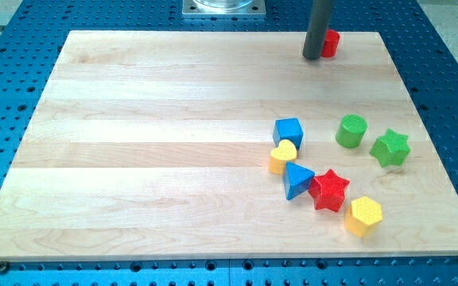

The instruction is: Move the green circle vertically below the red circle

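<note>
My tip [312, 57]: down on the wooden board [165, 151] near its top edge, upper right of the frame, a bare rod with nothing to open or close and nothing held. Pressed against, or just beside, the red circle [331, 43], partly hidden behind the rod on its right; contact could not be told. Well below, in the right middle: the green circle [351, 131], upright, just left of the green star [390, 148], apart from it. Further left, a close cluster: blue cube [289, 132], yellow heart [283, 156] touching it below, blue triangle [297, 180], red star [329, 190], yellow hexagon [363, 216] toward lower right.
</note>
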Controlling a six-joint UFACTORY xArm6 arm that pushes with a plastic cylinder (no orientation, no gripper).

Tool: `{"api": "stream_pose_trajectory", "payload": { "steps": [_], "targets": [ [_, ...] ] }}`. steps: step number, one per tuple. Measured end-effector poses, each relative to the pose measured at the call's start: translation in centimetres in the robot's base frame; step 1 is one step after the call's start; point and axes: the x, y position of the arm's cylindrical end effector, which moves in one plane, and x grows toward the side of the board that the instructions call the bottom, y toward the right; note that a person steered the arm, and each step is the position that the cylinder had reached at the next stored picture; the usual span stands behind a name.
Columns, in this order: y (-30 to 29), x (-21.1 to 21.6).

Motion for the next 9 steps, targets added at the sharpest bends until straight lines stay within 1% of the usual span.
{"api": "stream_pose_trajectory", "payload": {
  "steps": [1, 2, 3, 4, 5, 7, 8, 9],
  "targets": [
    [0.6, 10.0],
    [4.5, 15.6],
    [13.4, 15.4],
    [17.8, 21.0],
    [13.3, 23.7],
    [0.7, 22.6],
    [-0.1, 19.3],
    [-5.6, 18.5]
  ]
}}
